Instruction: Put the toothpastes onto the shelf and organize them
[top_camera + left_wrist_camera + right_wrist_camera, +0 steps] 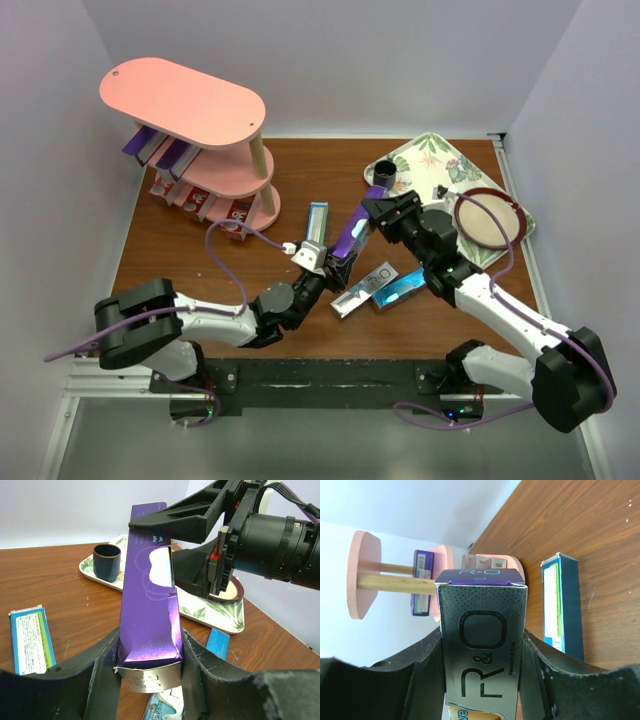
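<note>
Top external: purple carton (352, 235) slants from near-left to far-right.

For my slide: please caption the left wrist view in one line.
Left end effector and right end effector both clamp one purple toothpaste carton above the wooden table.

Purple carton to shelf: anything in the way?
A blue carton lies flat on the table between the purple carton and the shelf; carried high, it should clear. Left end effector and right end effector both grip the purple carton.
</note>
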Controlling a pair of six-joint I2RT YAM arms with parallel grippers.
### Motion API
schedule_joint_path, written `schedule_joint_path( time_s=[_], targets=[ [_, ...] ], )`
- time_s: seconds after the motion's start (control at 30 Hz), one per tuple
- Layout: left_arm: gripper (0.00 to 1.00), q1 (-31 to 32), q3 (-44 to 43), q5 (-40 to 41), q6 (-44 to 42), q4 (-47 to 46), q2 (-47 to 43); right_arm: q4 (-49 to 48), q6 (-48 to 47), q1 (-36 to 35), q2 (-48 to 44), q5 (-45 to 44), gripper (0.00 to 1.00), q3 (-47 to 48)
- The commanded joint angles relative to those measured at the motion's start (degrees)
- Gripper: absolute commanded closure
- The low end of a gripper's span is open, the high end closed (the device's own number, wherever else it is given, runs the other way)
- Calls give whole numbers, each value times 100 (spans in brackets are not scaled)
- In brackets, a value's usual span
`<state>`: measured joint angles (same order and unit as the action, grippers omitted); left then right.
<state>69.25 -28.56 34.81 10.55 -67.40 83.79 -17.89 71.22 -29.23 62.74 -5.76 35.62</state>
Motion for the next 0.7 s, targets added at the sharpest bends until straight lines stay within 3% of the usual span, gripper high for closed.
schedule_joint_path(
  time_s=[0.0, 0.03, 0.13, 0.23, 0.43, 0.67],
  targets=[
    [85, 35, -45, 202, -343, -600, -117, -171, -29, -56, -209, 84, 40, -125],
    [87, 36, -27, 219, -351, -547, -161, -127, -64, -56, -253, 66, 29, -142],
    [89, 36, 43, 307, -351, -266, -389, 4, -178, -47, -367, -30, 12, -143],
    [91, 36, 87, 421, -334, 208, -670, 276, -337, -47, -473, -188, 2, -64],
    [92, 36, 245, 413, -176, 1437, -1696, 892, -556, -12, -710, -689, 1, -20],
    [92, 27, 386, 641, 588, 4439, -3183, 1507, -978, 93, -992, -1076, 1, 112]
  ],
)
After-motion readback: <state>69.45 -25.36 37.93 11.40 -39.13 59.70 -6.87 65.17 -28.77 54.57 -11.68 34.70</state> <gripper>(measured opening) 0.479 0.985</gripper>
